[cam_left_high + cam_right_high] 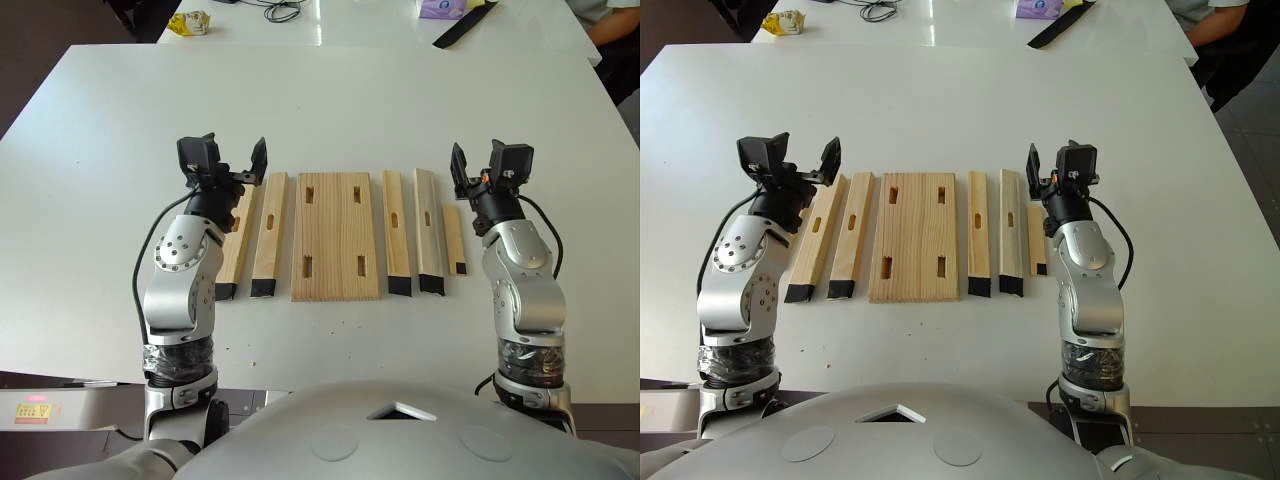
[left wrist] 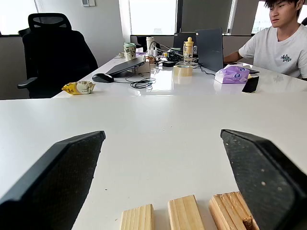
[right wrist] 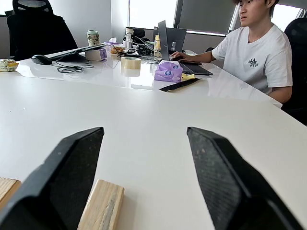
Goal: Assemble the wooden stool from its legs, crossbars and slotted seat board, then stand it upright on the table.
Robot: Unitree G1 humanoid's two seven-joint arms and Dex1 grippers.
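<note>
The slotted seat board [image 1: 335, 235] lies flat in the middle of the white table [image 1: 330, 100]. On its left lie two wooden legs [image 1: 270, 233] side by side, each with a slot and a black end. On its right lie two more legs [image 1: 396, 230] and a shorter bar [image 1: 455, 240]. My left gripper [image 1: 230, 160] hangs open above the far end of the outer left leg [image 2: 136, 218]. Above the far end of the shorter bar [image 3: 100, 206] my right gripper [image 1: 485, 165] is open too. Neither holds anything.
Beyond the table's far edge lie a yellow packet [image 1: 190, 22], a purple tissue pack [image 1: 440, 8] and a black strip [image 1: 465, 25]. Bare tabletop stretches between them and the wooden parts. A second desk with a laptop [image 2: 211, 43] stands behind the table.
</note>
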